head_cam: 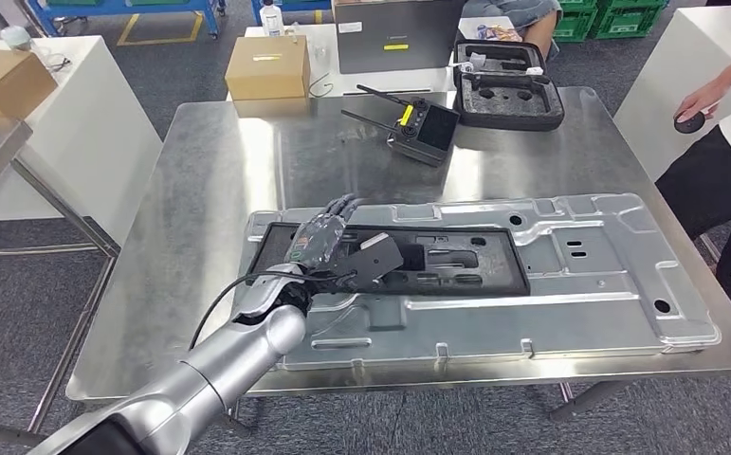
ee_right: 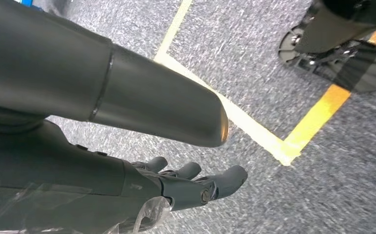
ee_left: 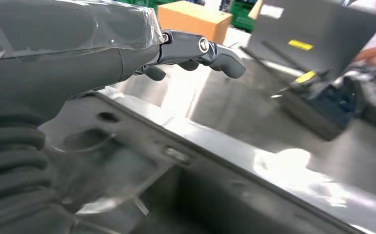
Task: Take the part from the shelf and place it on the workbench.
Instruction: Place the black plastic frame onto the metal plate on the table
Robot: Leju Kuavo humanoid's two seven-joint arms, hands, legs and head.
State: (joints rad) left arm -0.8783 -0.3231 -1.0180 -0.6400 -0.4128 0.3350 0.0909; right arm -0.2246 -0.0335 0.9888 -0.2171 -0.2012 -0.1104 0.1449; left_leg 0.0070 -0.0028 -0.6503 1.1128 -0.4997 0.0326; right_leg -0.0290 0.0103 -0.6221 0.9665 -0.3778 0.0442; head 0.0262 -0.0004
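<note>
A long black frame-like part [head_cam: 456,237] lies flat on a large silver sheet-metal panel [head_cam: 579,275] on the steel workbench [head_cam: 200,190]. My left hand [head_cam: 321,239] hovers over the frame's left end with its fingers stretched forward. A small dark plate [head_cam: 380,254] sits tilted right beside the hand; whether they touch I cannot tell. In the left wrist view the left hand [ee_left: 103,53] holds nothing, its thumb [ee_left: 220,53] straight, with the silver panel [ee_left: 142,141] and the dark frame [ee_left: 225,200] below. My right hand [ee_right: 176,187] hangs over the floor, fingers apart and empty.
At the bench's far side lie a remote controller [head_cam: 423,123] with antennas and an open black case [head_cam: 508,85]. Behind stand a cardboard box [head_cam: 266,66] and a grey box [head_cam: 394,38]. A person [head_cam: 721,152] stands at the right. A white table [head_cam: 77,114] is at the left.
</note>
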